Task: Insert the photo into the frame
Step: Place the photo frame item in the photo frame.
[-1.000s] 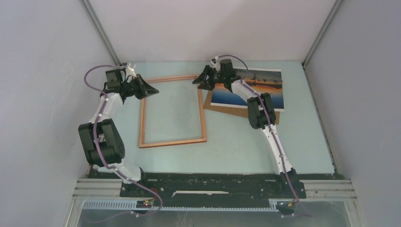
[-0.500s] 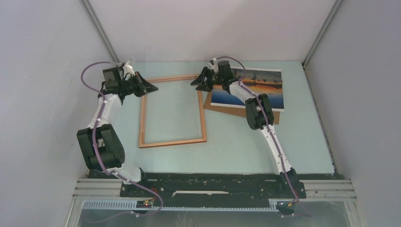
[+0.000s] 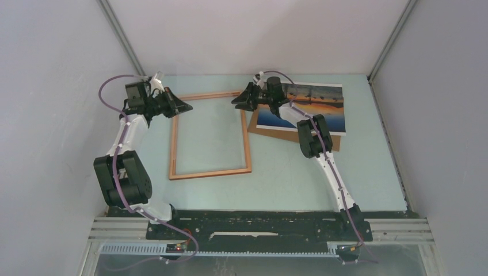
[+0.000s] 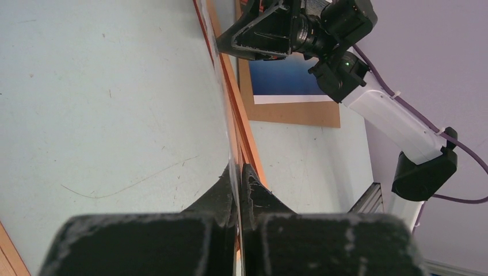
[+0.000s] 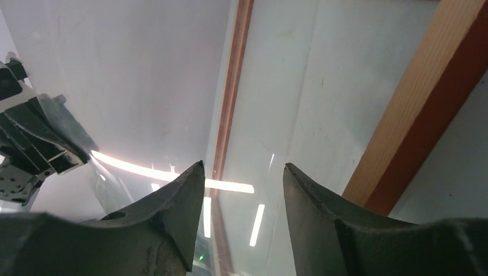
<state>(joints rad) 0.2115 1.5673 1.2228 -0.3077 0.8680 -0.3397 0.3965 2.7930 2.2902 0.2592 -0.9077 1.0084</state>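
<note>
The reddish-brown wooden frame [image 3: 210,135] lies flat at the table's middle. A thin clear pane [image 5: 172,86] stands tilted over it, showing light reflections. My left gripper [image 3: 185,106] is at the frame's far left corner. In the left wrist view it [image 4: 237,167] is shut on the pane's thin edge, with the frame's bar [image 4: 230,98] behind. My right gripper [image 3: 237,99] is open and empty at the frame's far right corner. It [image 5: 244,167] faces the pane beside a frame bar [image 5: 420,109]. The sunset photo [image 3: 313,106] lies to the right on the board.
A plain brown backing board [image 3: 288,133] lies under the photo at the back right, next to the frame's right bar. The booth's grey walls close in on the left, back and right. The black base rail [image 3: 259,227] runs along the near edge.
My left gripper has shifted slightly up at the frame's far left corner. My right gripper has edged a little left. The photo and board have not moved.
</note>
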